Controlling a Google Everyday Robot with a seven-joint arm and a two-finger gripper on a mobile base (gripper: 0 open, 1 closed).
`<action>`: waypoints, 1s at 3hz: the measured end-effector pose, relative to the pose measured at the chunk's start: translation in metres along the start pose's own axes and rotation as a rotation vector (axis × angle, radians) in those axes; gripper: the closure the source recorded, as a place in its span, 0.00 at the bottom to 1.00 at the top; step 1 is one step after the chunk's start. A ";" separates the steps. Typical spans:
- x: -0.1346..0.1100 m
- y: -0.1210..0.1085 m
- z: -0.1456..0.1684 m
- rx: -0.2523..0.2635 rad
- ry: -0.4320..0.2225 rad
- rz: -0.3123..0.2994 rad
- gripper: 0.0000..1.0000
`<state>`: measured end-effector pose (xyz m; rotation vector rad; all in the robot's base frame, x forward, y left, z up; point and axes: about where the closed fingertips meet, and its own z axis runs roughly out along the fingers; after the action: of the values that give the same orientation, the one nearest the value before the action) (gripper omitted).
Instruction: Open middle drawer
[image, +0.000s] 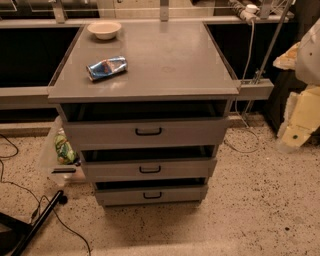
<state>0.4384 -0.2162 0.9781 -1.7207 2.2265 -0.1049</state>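
You have the grey drawer cabinet (145, 93) in the centre of the view, seen from above and in front, and everything here is placed against it. The middle drawer (110, 171) is the second of the cabinet's three grey fronts, medium in height and width, with a small black pull handle (150, 169) at its centre. It sits directly under the top drawer (100, 134), which has the tallest and widest front, and directly above the bottom drawer (120, 196), which has the shortest and narrowest. A dark slot shows above each front. From this angle you cannot tell how far, if at all, the middle drawer stands out.

Your gripper (296, 131) is to the right of the cabinet, at the right edge of the view and about level with the top drawer. It is well apart from the cabinet and touches no handle. It shows only as a cream-coloured shape, and it is open and has hold of nothing.

On the cabinet's tabletop (170, 60), a cream bowl (104, 29) stands upright at the back left corner. A dented blue and silver can (106, 67) lies on its side nearer the front left. Just left of the cabinet, a clear plastic bin (52, 167) stands on the speckled floor (260, 200) with a green packet (64, 150) inside. Black cables (70, 232) trail over the floor in front of the cabinet's left side.
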 end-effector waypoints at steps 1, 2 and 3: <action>0.000 0.000 0.000 0.000 0.000 0.000 0.00; 0.000 0.011 0.023 -0.033 -0.024 -0.007 0.00; 0.003 0.028 0.075 -0.065 -0.066 -0.012 0.00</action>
<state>0.4343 -0.2012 0.9001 -1.7456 2.1948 0.0213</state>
